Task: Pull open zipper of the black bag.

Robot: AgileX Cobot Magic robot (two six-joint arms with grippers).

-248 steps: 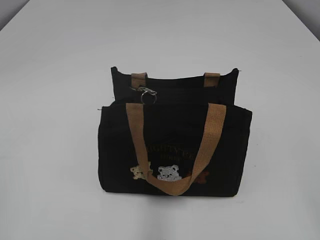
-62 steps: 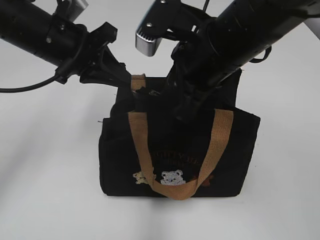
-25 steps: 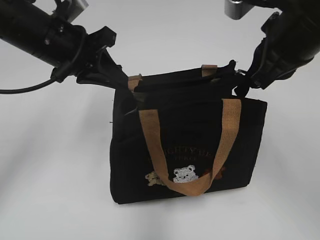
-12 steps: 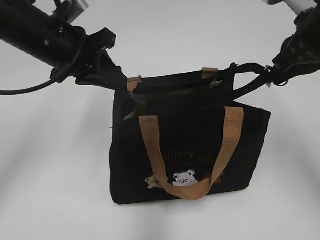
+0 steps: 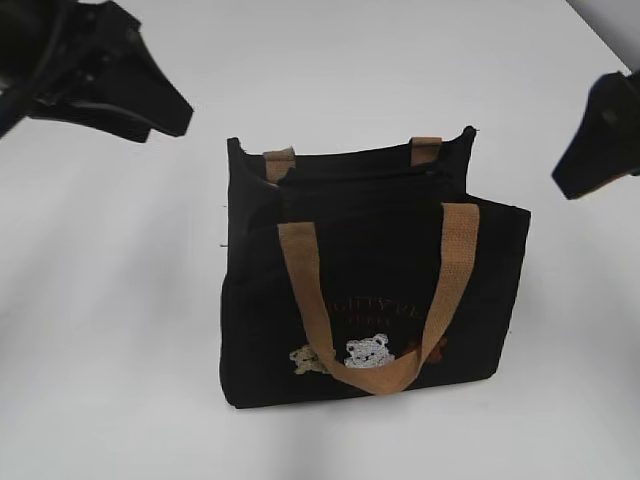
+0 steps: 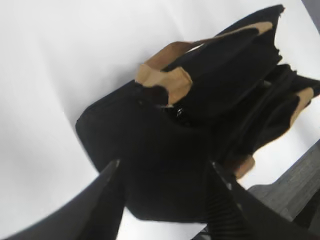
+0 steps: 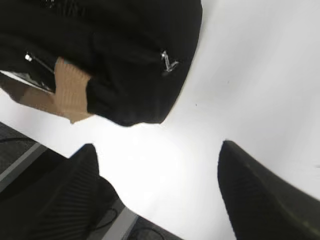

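On the left of the exterior view the left gripper (image 5: 150,105) hangs above the white table (image 5: 100,330), well apart from the bag; only its wrist view shows the two fingers (image 6: 107,192) spread apart with nothing between them, the bag filling the space beyond. The black bag (image 5: 370,290) stands upright in the middle of the table, a tan handle (image 5: 375,290) drooping over its front above small bear patches (image 5: 368,350) and faint lettering. The zipper (image 5: 360,170) runs along the top edge; from the exterior view the mouth looks slightly parted, though how far is hard to tell. The right wrist view alone shows a small silver clasp (image 7: 168,62) at the bag's end (image 7: 125,55), which the exterior view does not resolve. On the right, the right gripper (image 5: 590,150) hovers beside the bag without touching it; its wrist view shows the fingers (image 7: 260,190) set wide over bare table, holding nothing. Beyond the table edge there, a grey floor strip (image 7: 30,160) is visible.
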